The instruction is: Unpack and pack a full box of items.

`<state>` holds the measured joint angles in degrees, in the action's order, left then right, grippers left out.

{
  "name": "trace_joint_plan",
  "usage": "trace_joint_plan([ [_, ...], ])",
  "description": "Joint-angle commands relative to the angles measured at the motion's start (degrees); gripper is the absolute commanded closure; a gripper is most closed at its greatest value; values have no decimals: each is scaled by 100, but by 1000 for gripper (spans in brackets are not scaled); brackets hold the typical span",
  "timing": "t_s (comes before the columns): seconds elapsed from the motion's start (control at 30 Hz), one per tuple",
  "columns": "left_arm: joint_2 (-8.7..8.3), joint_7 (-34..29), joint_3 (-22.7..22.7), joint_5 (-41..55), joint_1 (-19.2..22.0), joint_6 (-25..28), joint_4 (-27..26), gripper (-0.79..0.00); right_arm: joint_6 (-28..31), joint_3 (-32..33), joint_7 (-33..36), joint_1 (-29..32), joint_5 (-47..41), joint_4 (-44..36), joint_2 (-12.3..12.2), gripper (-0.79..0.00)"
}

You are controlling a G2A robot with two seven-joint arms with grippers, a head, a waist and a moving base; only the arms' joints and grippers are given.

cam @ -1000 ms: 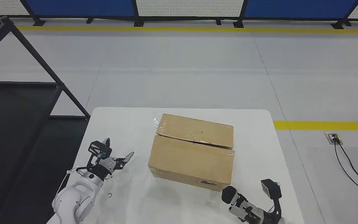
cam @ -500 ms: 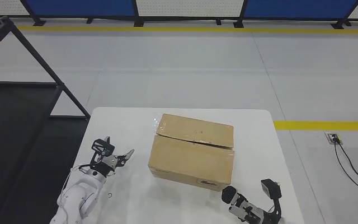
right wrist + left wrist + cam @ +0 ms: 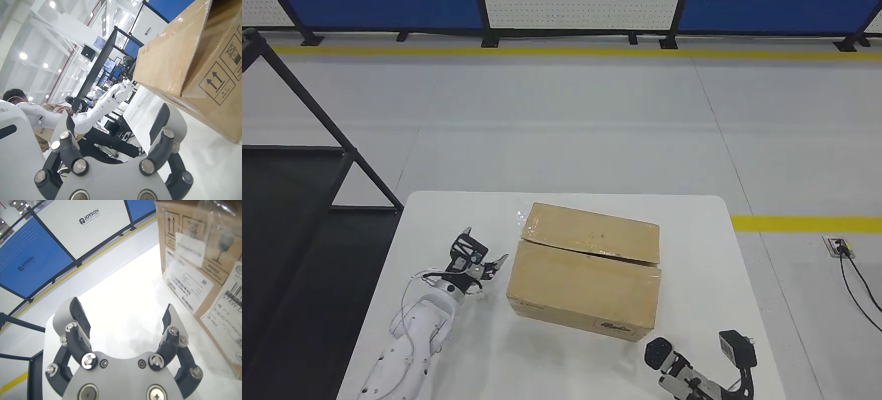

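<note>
The cardboard box (image 3: 587, 270) sits closed near the middle of the white table (image 3: 692, 225) — flaps down, a seam across the top, glossy clear tape wrinkled over one corner, paper labels on its end face. Unpacking hasn't begun, I'd say; this looks like the approach. The left tool (image 3: 122, 306) hovers just beside that labelled end, spread wide and empty (ribbed black pads on metal fingers). The right tool (image 3: 116, 111) hangs low near the box's front corner, likewise spread, holding nothing. The next move probably means working the taped seam and lifting a flap — stiff board, slick tape.
</note>
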<state>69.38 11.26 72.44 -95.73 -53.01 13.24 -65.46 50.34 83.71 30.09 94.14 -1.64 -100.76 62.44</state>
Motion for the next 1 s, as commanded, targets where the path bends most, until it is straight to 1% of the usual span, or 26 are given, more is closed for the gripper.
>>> trace_joint_plan([
  [0.0, 30, 46, -144, -110, 135, -44, 143, -785, 38, 22, -47, 52, 26, -20, -4, -785],
  [0.1, 72, 133, -286, -181, 275, -139, 307, -785, 69, 40, -92, 114, 66, -45, -11, -785],
  [0.27, 155, 208, -520, -335, 450, -532, 529, -785, 85, 44, -156, 151, 101, -59, -19, -785],
  [0.4, 240, 246, -724, -348, 600, -731, 732, -785, 100, 48, -179, 167, 135, -82, -27, -785],
  [0.63, 402, 345, -996, -350, 839, -1380, 1148, -785, 76, 59, -221, 218, 193, -149, -43, -785],
  [0.77, 491, 428, -1070, -235, 944, -1738, 1316, -785, 54, 66, -240, 234, 216, -171, -52, -785],
  [0.97, 563, 652, -992, -9, 976, -2242, 1383, -785, -8, 44, -234, 209, 230, -198, -64, -785],
])
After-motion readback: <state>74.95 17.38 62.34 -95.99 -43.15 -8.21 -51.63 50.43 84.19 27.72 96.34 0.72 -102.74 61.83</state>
